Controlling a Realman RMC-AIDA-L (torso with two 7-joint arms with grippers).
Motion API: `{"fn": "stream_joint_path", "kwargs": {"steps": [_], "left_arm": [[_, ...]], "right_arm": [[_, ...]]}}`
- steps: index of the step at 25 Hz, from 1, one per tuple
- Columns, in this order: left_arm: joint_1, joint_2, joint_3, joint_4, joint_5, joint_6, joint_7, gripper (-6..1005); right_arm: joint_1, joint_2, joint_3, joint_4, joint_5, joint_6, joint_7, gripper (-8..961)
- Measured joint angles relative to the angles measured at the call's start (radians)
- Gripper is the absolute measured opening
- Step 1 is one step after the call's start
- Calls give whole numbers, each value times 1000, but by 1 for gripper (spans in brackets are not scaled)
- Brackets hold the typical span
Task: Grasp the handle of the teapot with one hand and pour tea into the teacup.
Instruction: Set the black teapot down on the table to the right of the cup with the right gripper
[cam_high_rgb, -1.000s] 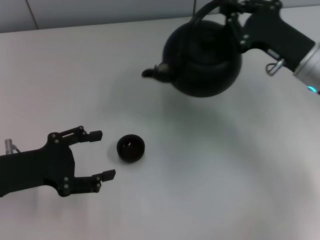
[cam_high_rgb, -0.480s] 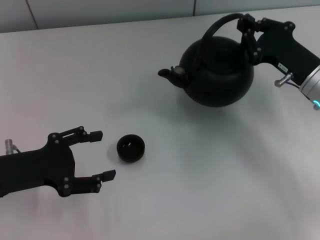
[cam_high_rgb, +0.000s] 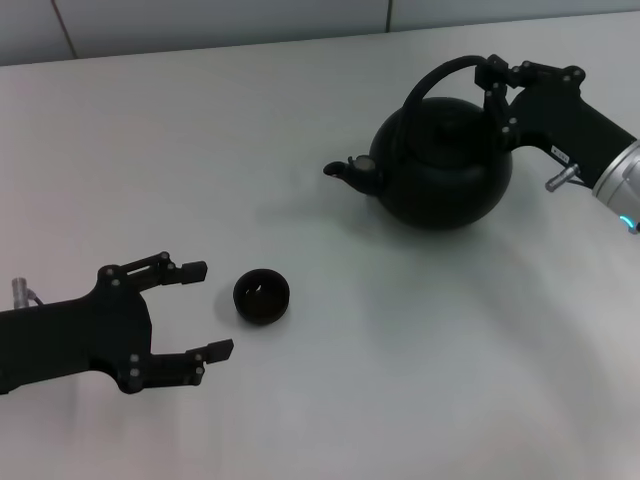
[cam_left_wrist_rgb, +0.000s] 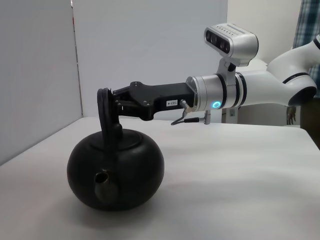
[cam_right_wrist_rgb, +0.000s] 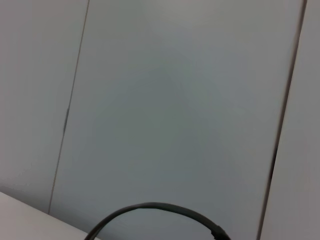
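The matte-black teapot (cam_high_rgb: 445, 170) stands upright at the back right of the white table, its spout pointing left toward the teacup. My right gripper (cam_high_rgb: 495, 85) is shut on the top of the arched black handle (cam_high_rgb: 440, 75). The left wrist view shows the teapot (cam_left_wrist_rgb: 116, 170) down at the table surface, with the right gripper (cam_left_wrist_rgb: 112, 100) clamped on the handle (cam_left_wrist_rgb: 104, 107). The handle's arc (cam_right_wrist_rgb: 155, 207) shows in the right wrist view. The small black teacup (cam_high_rgb: 262, 296) sits front left. My left gripper (cam_high_rgb: 208, 310) is open just left of the cup, not touching it.
The white table (cam_high_rgb: 400, 350) runs to a pale wall at the back. The right arm's silver wrist (cam_high_rgb: 615, 175) reaches in from the right edge.
The right gripper has carried the teapot down and to the right, from raised near the top of the view to low and upright. The left arm and the teacup have not moved.
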Motion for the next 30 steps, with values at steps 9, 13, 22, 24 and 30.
{"fn": "stream_joint_path", "kwargs": {"steps": [9,13,22,24,30], "left_arm": [[-6,0,0,-7,0,-2,0,863],[-7,0,0,-7,0,-2,0,863],[1,2,0,-7,0,0,0,863],[1,2,0,-7,0,0,0,863],[3,2,0,-7,0,1,0,863]], "right_arm": [[4,-2,-9,2,-5,22,-1,191],[7,-1,-12,2,-6,42,-1,198],[8,0,-7,2,-2,41,-1,216],[8,0,-4,2,-1,41,-1,219],[9,2,-2,2,0,33,2,231]]}}
